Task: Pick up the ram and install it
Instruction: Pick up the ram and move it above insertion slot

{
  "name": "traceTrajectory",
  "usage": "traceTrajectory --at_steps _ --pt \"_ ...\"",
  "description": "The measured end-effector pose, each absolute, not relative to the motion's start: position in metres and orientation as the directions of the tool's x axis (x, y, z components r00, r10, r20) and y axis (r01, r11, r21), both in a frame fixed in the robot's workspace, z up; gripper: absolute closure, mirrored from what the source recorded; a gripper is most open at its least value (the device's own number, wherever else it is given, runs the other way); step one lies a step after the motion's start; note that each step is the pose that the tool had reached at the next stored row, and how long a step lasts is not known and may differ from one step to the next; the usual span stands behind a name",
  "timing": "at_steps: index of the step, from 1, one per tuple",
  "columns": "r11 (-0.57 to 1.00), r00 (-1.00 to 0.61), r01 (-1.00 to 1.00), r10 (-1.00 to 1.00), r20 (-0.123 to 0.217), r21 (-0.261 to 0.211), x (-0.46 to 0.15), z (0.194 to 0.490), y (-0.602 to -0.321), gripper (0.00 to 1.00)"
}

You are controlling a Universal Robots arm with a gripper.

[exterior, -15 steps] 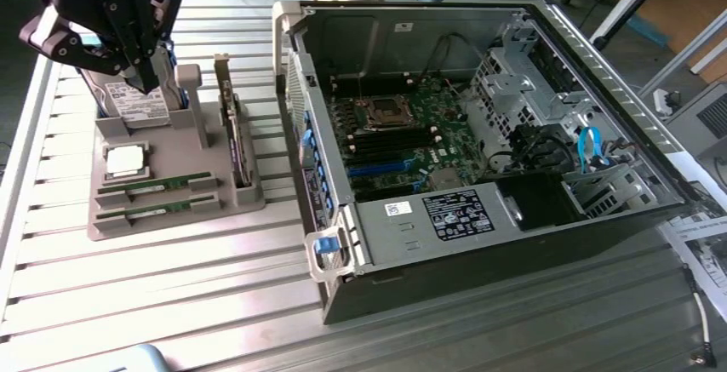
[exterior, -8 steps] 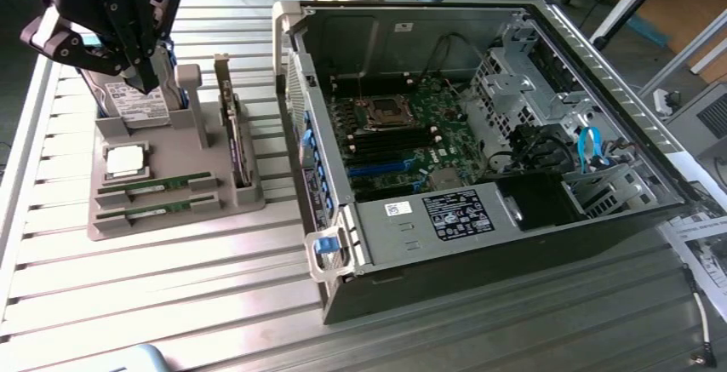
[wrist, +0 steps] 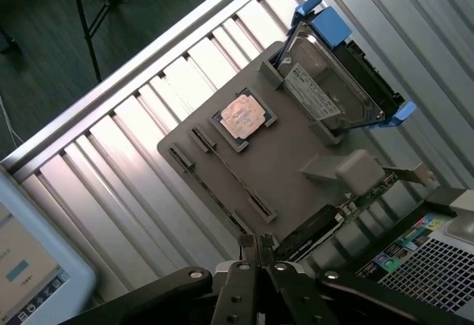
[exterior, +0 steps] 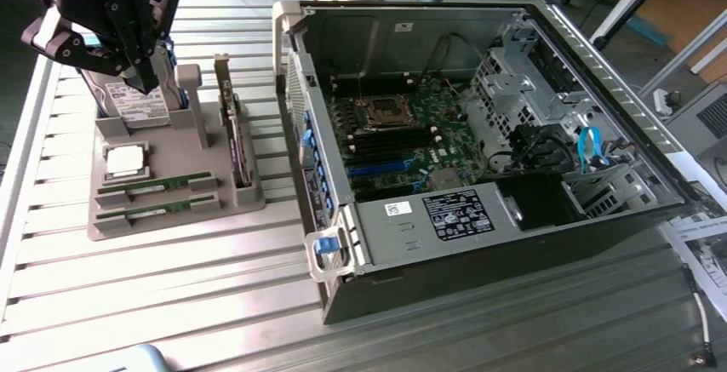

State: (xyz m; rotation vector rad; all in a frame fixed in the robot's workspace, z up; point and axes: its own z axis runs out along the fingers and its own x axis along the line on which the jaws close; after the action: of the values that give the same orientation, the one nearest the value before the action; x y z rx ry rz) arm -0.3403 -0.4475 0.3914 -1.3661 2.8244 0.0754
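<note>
Two ram sticks (exterior: 153, 186) sit in the grey holder (exterior: 170, 227) on the worktop (exterior: 136, 304), neither lifted, so the pickup is not yet begun. The fingers (exterior: 145, 76), pressed together and empty, hover over the hard drive (exterior: 131, 104), apart from the sticks. Grasping likely calls for parting them astride one stick

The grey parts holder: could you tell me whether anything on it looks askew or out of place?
Nothing stands out: the hard drive and expansion card stand upright, the CPU sits flat in its recess, and both ram sticks lie in their slots.
</note>
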Motion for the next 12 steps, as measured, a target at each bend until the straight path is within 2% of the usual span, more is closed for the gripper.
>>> traceTrajectory --at_steps 12 --pt "0.593 -0.594 -0.804 -0.804 -0.024 0.042 -0.3403 0.3915 -0.4475 0.89"
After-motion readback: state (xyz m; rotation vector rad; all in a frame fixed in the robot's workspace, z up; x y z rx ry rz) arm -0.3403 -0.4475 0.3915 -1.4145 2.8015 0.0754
